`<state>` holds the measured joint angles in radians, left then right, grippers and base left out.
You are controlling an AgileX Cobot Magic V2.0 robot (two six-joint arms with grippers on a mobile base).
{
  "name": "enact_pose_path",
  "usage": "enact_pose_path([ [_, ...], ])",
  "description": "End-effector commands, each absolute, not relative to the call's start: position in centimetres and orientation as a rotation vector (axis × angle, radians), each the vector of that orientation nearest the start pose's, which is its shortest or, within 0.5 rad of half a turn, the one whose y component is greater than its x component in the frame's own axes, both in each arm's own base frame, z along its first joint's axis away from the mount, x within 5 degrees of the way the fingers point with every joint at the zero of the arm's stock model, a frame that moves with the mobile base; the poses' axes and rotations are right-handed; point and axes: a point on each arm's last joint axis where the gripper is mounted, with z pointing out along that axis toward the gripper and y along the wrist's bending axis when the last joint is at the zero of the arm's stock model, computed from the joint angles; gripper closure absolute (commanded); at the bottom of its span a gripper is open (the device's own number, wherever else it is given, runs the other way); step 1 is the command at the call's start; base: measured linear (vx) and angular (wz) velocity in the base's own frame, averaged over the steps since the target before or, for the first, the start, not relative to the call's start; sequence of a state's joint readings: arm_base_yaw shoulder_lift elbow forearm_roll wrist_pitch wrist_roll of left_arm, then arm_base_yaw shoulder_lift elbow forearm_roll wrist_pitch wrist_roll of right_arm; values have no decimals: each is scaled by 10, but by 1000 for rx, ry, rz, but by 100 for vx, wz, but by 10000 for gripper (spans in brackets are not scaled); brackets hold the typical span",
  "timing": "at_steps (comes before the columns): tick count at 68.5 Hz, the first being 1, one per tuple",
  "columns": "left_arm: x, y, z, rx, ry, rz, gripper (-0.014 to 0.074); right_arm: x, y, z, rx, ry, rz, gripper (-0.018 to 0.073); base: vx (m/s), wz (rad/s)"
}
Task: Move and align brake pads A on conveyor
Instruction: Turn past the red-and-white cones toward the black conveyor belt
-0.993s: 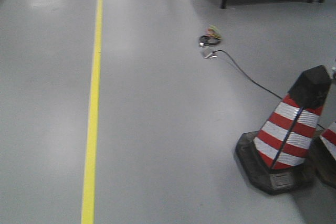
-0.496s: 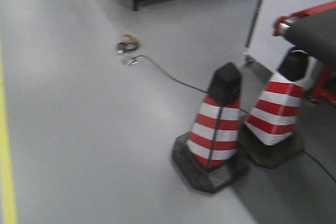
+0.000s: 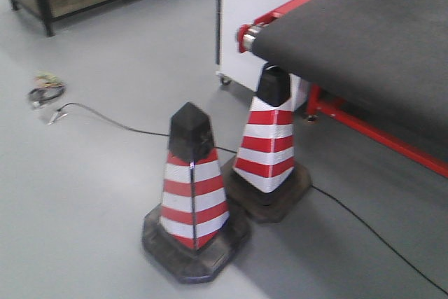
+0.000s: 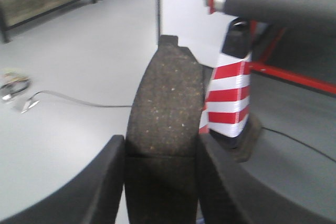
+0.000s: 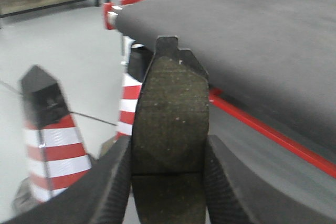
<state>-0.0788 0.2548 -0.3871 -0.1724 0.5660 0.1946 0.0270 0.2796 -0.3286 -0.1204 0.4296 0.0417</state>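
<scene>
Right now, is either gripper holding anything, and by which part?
Both. The left gripper pinches one brake pad across its long side edges, at the end nearest the wrist; the right gripper holds a second brake pad the same way.

I see one brake pad (image 4: pixel 165 103) upright in the left gripper (image 4: pixel 160 148), off the roller end of the conveyor (image 3: pixel 364 40). A second pad (image 5: pixel 170 108) stands upright in the right gripper (image 5: pixel 168 150), beside the conveyor's red edge. Both are dark, speckled and grooved across; the belt is dark grey.
</scene>
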Motion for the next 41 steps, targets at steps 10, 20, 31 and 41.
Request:
enact_pose_path([
  [10, 63, -13, 295, 154, 1783, -118, 503, 74, -2, 286, -69, 1736, -88, 459, 26, -51],
  [20, 63, -13, 295, 154, 1783, -118, 503, 74, -2, 286, -69, 1736, -88, 459, 26, -53],
  [31, 63, -13, 295, 154, 1783, -118, 503, 74, -2, 286, -69, 1736, -88, 459, 25, -57],
  [41, 63, -13, 295, 154, 1783, -118, 503, 74, -2, 286, -69, 1736, -88, 459, 24, -62],
])
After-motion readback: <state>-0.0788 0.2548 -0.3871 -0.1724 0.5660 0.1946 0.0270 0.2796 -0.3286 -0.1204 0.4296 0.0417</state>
